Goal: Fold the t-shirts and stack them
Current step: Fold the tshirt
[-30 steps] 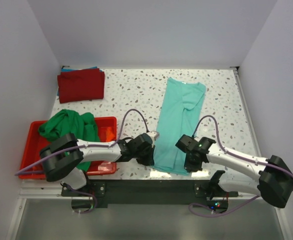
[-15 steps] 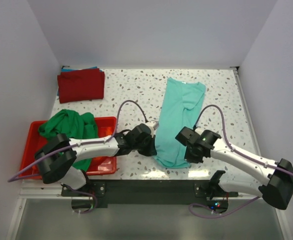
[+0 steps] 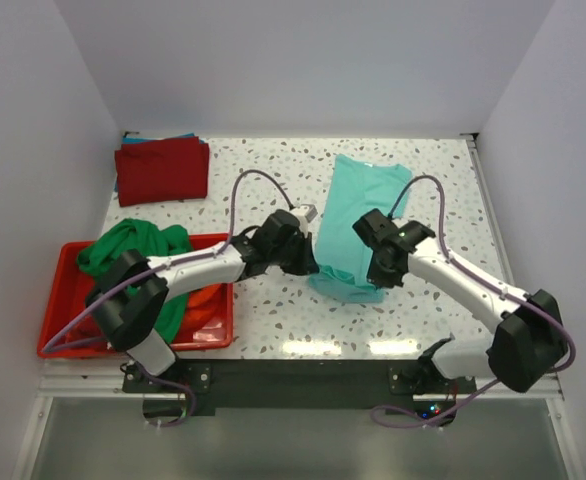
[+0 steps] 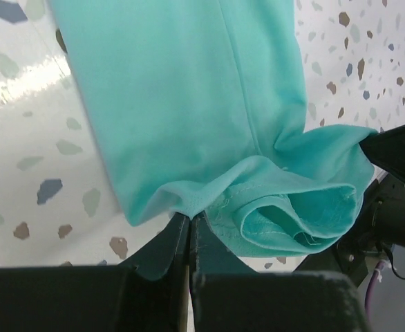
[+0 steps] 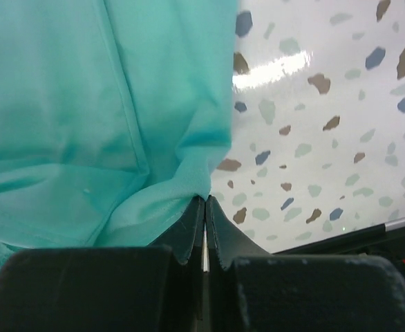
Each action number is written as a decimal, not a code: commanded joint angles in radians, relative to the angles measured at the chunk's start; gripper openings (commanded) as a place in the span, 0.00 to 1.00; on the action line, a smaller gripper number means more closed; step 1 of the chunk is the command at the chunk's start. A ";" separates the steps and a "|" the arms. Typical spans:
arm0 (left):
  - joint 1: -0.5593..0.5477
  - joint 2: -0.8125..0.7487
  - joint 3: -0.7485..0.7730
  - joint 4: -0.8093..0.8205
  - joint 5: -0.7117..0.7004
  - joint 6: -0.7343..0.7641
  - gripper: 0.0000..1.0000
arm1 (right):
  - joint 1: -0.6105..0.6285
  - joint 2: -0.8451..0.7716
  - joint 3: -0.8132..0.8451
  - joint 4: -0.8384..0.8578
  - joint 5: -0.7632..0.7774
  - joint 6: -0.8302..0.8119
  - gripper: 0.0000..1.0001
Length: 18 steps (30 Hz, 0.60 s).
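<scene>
The teal t-shirt (image 3: 361, 205) lies as a long narrow strip on the speckled table, its near end lifted and curled over. My left gripper (image 3: 315, 266) is shut on the near left corner of that hem (image 4: 189, 207). My right gripper (image 3: 383, 276) is shut on the near right corner (image 5: 199, 187). Both hold the hem above the table over the shirt's near part. A folded dark red t-shirt (image 3: 162, 170) lies at the back left on a blue one (image 3: 133, 138). A bright green t-shirt (image 3: 138, 250) and an orange one (image 3: 205, 298) sit in the red bin.
The red plastic bin (image 3: 63, 300) stands at the front left beside the left arm. White walls close in the table on the left, back and right. Purple cables loop above both wrists.
Both grippers have carried the shirt's near hem up and away from the front edge toward the back, folding the lower part over the rest.
</scene>
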 commanded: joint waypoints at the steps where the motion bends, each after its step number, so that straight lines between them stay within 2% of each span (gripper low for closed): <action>1: 0.043 0.050 0.115 0.047 0.042 0.055 0.00 | -0.061 0.073 0.097 0.068 0.042 -0.116 0.00; 4: 0.096 0.132 0.190 0.043 0.076 0.072 0.00 | -0.104 0.138 0.157 0.092 0.045 -0.164 0.00; 18: 0.220 0.436 0.565 0.012 0.194 0.092 0.00 | -0.268 0.386 0.368 0.155 0.038 -0.302 0.00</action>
